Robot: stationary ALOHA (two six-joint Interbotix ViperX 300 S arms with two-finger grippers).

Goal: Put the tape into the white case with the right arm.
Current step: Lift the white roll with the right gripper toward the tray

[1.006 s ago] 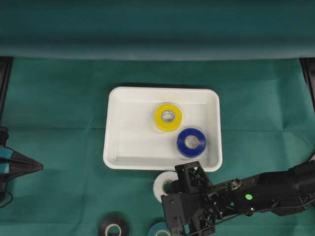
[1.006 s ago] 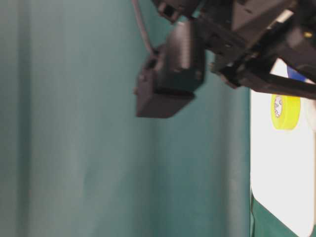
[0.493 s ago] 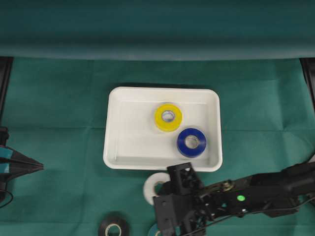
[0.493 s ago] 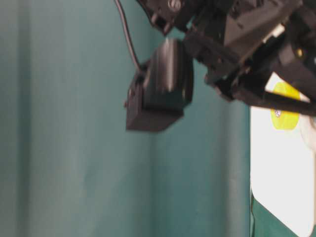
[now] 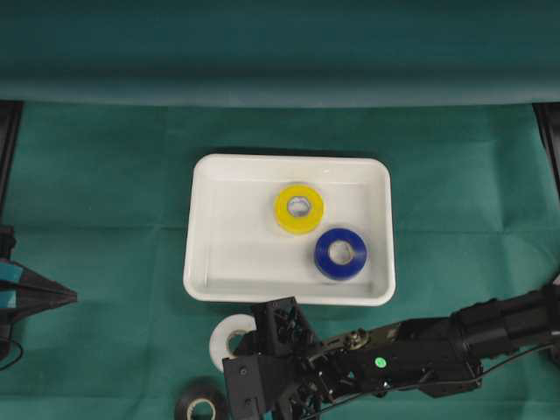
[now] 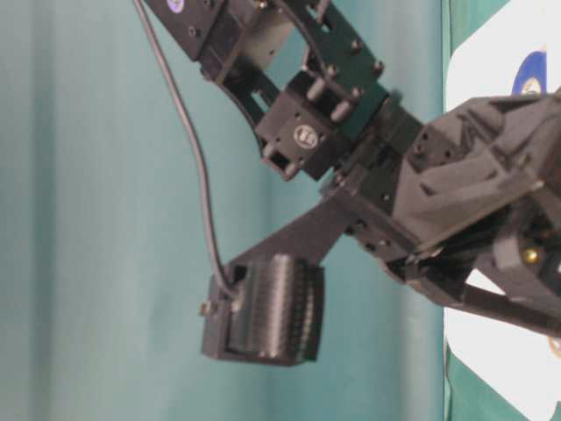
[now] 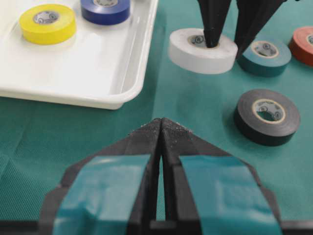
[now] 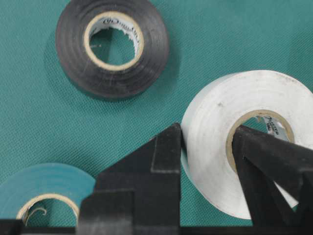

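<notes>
the counter (image 5: 105, 192) is covered with a dark green woven cloth, faintly creased, and a fold of the same green fabric runs across the top of the overhead view as a backdrop. in the middle of that view sits the white case (image 5: 203, 262), a shallow glossy plastic tray with rounded corners and a raised rim; inside it lie a yellow tape roll (image 5: 299, 210) near the centre and a blue tape roll (image 5: 340, 254) toward its lower right corner, just beside each other, both flat. below the case's lower edge, a white tape roll (image 5: 226, 339) is held up clear of the cloth, outside the tray and just off its rim. the right arm (image 5: 437, 346), all black with a small green light, reaches in from the lower right of the frame, and its claw (image 8: 208, 142) is closed on the white tape roll: in the right wrist view one pointed finger presses the roll's outer wall and the other stands inside its cardboard core. a black tape roll (image 8: 112, 46) with a pale core lies at the upper left of that view, apart from the white one, and a teal tape roll (image 8: 41, 196) shows at the lower left. the left wrist view also catches a red tape roll (image 7: 304, 45) at its right edge. the left claw (image 7: 161, 128), black with light-blue bands, is held still well above the cloth with its tips pressed together, holding nothing.
</notes>
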